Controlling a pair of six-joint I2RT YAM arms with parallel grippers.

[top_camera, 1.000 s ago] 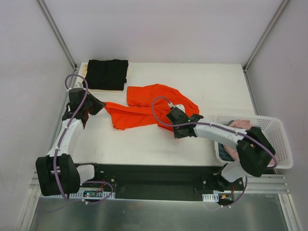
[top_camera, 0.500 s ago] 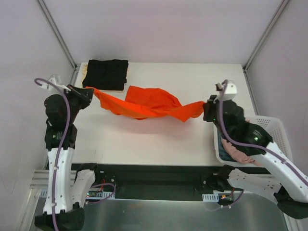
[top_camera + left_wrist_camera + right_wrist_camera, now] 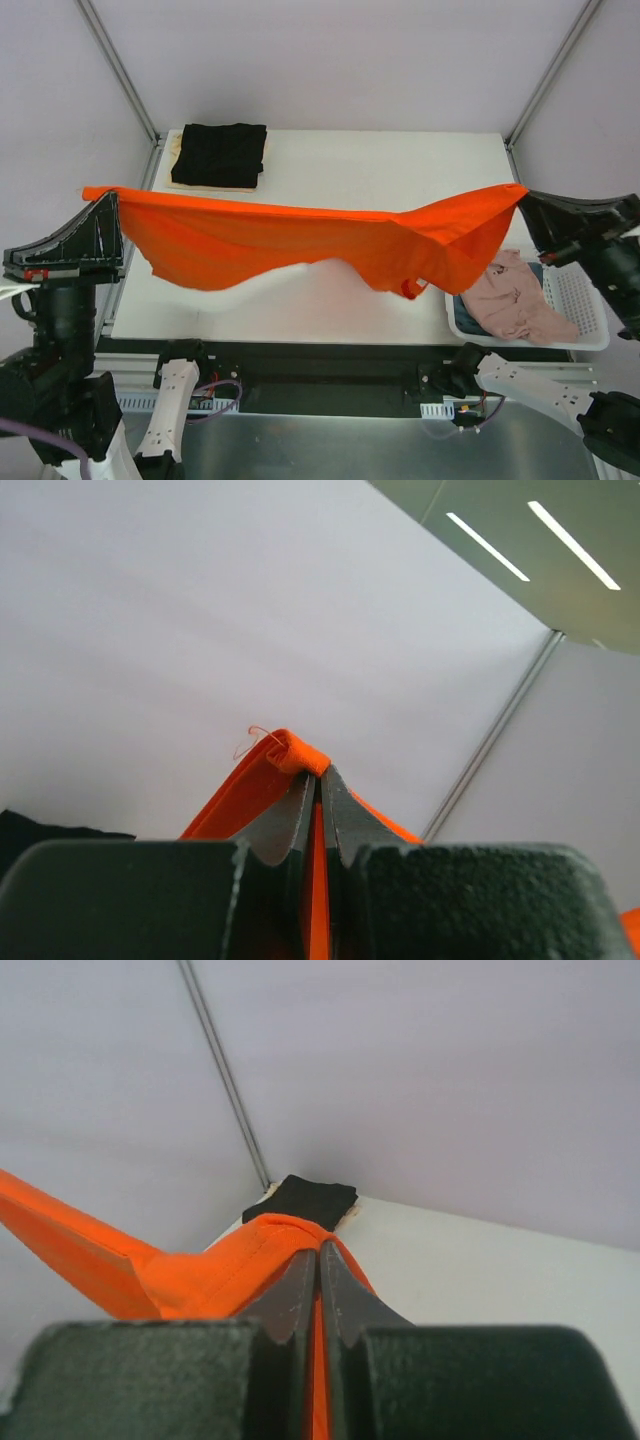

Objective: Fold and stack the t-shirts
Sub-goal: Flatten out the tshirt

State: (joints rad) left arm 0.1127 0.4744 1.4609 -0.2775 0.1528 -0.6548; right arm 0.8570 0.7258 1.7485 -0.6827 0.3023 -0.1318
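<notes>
Holding the orange t-shirt (image 3: 300,235) stretched in the air above the worktop (image 3: 400,170) | my left end effector (image 3: 110,200) pinched tight on one end | my right end effector (image 3: 525,200) pinched tight on the other | black t-shirt (image 3: 220,155) folded at worktop's far-left corner

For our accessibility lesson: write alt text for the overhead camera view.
An orange-red t-shirt hangs stretched in the air above a white table, the left gripper and right gripper each clamped on one end. A folded black t-shirt lies at the far left corner; a white basket at right holds pink cloth.
</notes>
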